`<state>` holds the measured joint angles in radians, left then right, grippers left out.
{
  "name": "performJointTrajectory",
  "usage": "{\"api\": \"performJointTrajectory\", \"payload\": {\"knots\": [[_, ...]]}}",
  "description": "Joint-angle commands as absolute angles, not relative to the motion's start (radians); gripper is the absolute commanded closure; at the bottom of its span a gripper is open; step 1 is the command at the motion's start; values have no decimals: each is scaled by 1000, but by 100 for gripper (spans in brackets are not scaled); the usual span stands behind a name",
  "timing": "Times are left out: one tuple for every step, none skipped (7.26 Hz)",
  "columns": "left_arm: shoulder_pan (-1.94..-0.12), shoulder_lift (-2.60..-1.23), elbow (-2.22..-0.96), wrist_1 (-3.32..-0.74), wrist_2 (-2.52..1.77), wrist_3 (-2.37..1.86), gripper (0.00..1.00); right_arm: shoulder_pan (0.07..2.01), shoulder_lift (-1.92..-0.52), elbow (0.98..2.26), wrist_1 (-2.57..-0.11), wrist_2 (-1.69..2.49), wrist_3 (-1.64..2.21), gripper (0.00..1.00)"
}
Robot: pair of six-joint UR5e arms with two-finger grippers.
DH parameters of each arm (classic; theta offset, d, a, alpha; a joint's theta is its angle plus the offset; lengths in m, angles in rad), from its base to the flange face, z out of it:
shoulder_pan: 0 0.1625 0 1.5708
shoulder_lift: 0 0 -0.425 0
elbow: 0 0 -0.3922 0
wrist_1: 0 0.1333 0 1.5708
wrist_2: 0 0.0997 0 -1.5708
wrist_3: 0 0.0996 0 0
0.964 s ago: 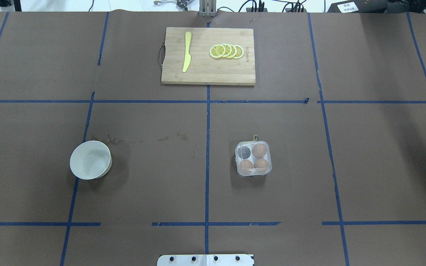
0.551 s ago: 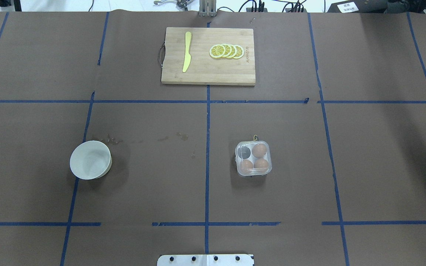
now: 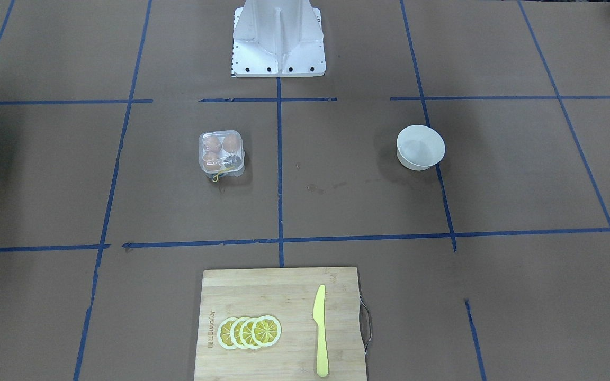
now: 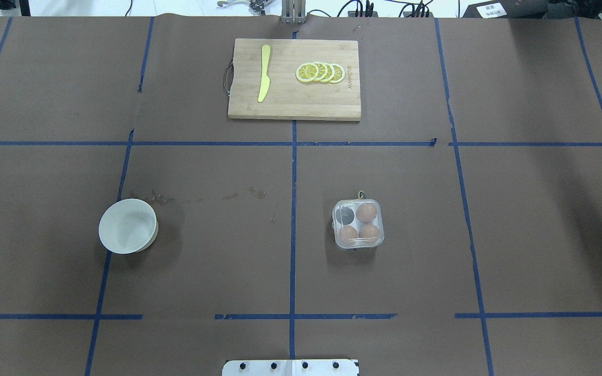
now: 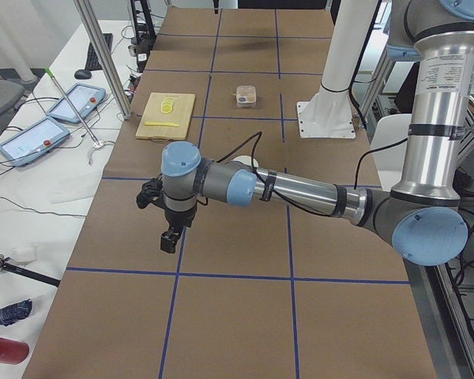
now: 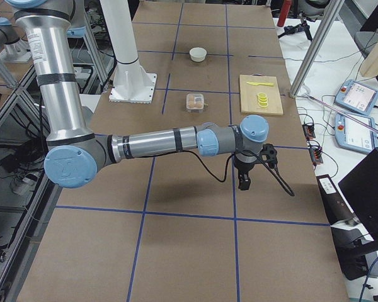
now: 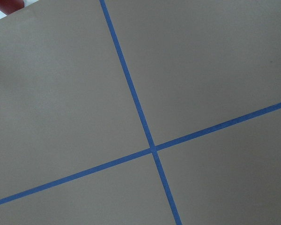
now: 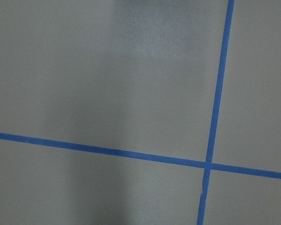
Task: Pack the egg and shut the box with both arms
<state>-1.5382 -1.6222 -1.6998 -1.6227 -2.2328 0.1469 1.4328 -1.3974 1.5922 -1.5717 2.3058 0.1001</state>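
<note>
Two claws show, both only in the views from the worktop's ends, so I cannot tell how far either stands apart. The left claw [image 5: 168, 237] hangs pointing down over bare brown worktop [image 5: 237, 316] with nothing visible in it. The right claw [image 6: 244, 179] hangs the same way at the other end.

The egg carton [image 4: 358, 224] sits well apart from both. It lies at about 1 o'clock from the left claw in the left-end view and at about 11 o'clock from the right claw in the right-end view.

Overhead, three brown eggs [image 4: 367, 213] fill three cells, and the cell at the carton's 10 o'clock corner is dark. A yellow tag [image 4: 359, 194] pokes out at its 12 o'clock edge. Whether the clear lid is latched I cannot tell.

The white bowl [image 4: 127, 226] lies at 9 o'clock of the carton. The cutting board [image 4: 294, 104], with lemon slices [image 4: 320, 72] and a yellow knife [image 4: 264, 73], lies at 11 o'clock.

Both wrist cameras catch blue tape lines [image 7: 131, 93] crossing on the worktop, and the left one also a red object at its top left corner. The arms show only in the two end views.
</note>
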Motion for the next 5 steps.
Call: {"api": "performJointTrajectory", "payload": {"knots": [[-1536, -1609, -1678, -1618, -2232, 141, 0, 1425, -1384, 1617, -1642, 2290, 100, 0], [-1534, -1633, -1695, -1559, -2233, 147, 0, 1430, -1378, 1637, -1657, 2289, 100, 0], [-1534, -1638, -1687, -1549, -2232, 149, 0, 1431, -1382, 1644, -1657, 2289, 100, 0], [-1534, -1638, -1678, -1551, -2230, 149, 0, 1431, -1391, 1652, -1658, 2280, 103, 0], [-1534, -1634, -1680, -1549, -2230, 149, 0, 1431, -1393, 1660, -1658, 2246, 103, 0]]}}
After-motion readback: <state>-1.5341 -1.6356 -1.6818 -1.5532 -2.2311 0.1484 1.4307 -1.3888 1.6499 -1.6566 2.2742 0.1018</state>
